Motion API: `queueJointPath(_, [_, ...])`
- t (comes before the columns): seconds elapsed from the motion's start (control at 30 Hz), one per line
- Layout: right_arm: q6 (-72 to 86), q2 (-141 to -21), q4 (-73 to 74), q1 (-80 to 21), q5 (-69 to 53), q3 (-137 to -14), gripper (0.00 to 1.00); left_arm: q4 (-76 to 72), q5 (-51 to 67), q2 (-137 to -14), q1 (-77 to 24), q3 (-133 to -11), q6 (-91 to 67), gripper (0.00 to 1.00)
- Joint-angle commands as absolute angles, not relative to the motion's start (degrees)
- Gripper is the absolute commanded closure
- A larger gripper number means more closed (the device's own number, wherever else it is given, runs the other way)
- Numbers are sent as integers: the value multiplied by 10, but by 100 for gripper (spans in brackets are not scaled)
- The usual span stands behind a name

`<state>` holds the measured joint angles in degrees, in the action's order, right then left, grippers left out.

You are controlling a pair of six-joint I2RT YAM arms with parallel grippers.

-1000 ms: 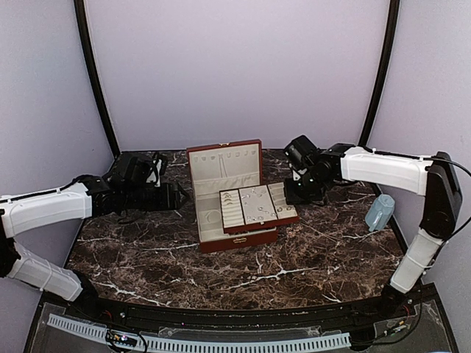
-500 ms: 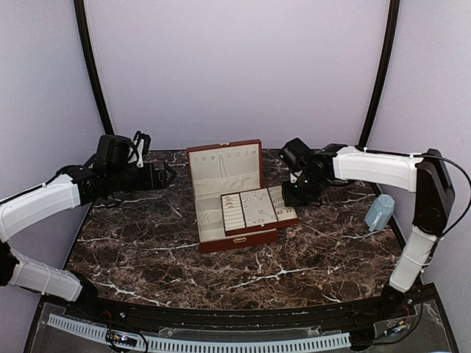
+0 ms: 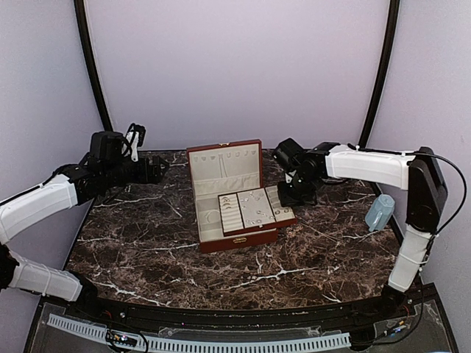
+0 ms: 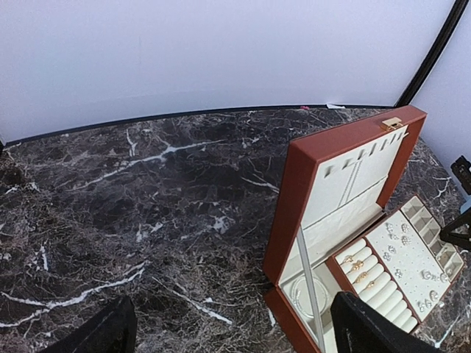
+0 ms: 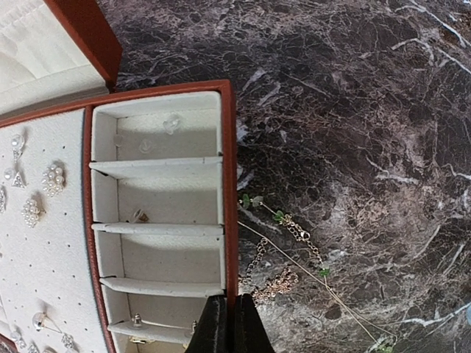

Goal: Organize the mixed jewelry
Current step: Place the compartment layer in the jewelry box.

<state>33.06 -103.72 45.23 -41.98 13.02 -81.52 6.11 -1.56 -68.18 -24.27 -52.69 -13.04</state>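
Note:
The reddish-brown box (image 3: 228, 239) stands open at mid-table, its cream slotted tray (image 3: 254, 208) laid across its right side. Mixed jewelry shows in both wrist views: pearl and silver studs (image 5: 40, 187) on the tray's pad, gold rings (image 4: 360, 268) in the ring rolls, and thin chains with green beads (image 5: 283, 254) loose on the marble just right of the tray. My left gripper (image 4: 235, 334) hangs open to the left of the box, holding nothing. My right gripper (image 5: 227, 323) is shut, its tips over the tray's right rim (image 5: 229, 184), next to the chains.
A pale blue cup (image 3: 380, 212) stands near the table's right edge. The raised box lid (image 4: 324, 176) stands upright to the right of my left gripper. Black frame posts (image 3: 92, 70) and a lilac wall close off the back.
My left arm drew back and up toward the rear left, and its gripper opened wide. My right gripper barely moved and stayed shut.

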Motion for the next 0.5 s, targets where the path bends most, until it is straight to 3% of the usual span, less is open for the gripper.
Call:
queueJointPath(0.0, [345,-1049,439,-433,132,-845,100,12,-38,-666,-240,-494,-103,5])
queueJointPath(0.47, [371,-1090,446,-456,126,-887,100,16,-16,-667,-240,-481,-104,5])
